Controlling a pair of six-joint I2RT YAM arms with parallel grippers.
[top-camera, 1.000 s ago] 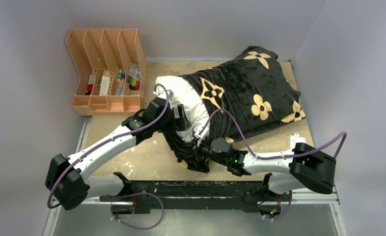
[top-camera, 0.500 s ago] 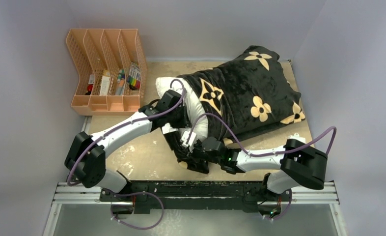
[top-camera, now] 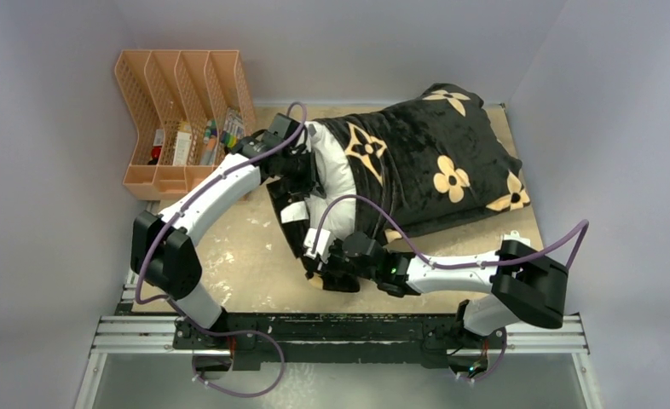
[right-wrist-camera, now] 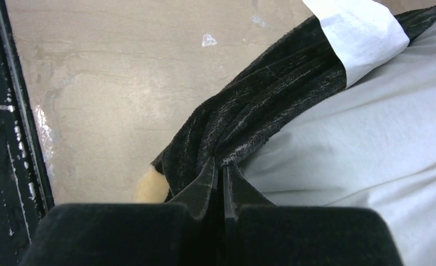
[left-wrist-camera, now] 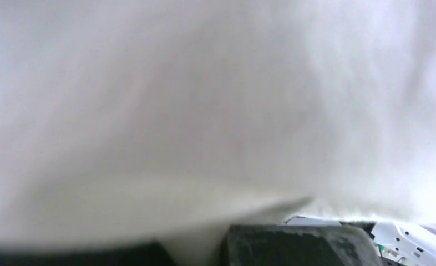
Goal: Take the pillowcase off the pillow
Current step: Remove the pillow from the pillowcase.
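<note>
The black pillowcase (top-camera: 425,162) with tan flower motifs lies at the back right and still covers most of the white pillow (top-camera: 338,183), whose left end sticks out. My left gripper (top-camera: 302,181) presses into that bare end. In the left wrist view white pillow (left-wrist-camera: 204,111) fills the frame, and a fold of it sits pinched between the dark fingers (left-wrist-camera: 293,244) of my left gripper (left-wrist-camera: 196,249). My right gripper (top-camera: 327,264) is near the front, shut on the pillowcase's hem (right-wrist-camera: 260,111); its jaws (right-wrist-camera: 222,172) meet on the plush beside the pillow (right-wrist-camera: 360,144).
An orange file organizer (top-camera: 187,119) holding pens and small items stands at the back left, close to my left arm. A small white object (top-camera: 512,243) lies at the right edge. A white tag (right-wrist-camera: 360,30) crosses the hem. Grey walls close in on three sides.
My left arm has swung toward the back and its gripper has shut on the pillow's bare end. My right gripper has barely moved, still holding the hem.
</note>
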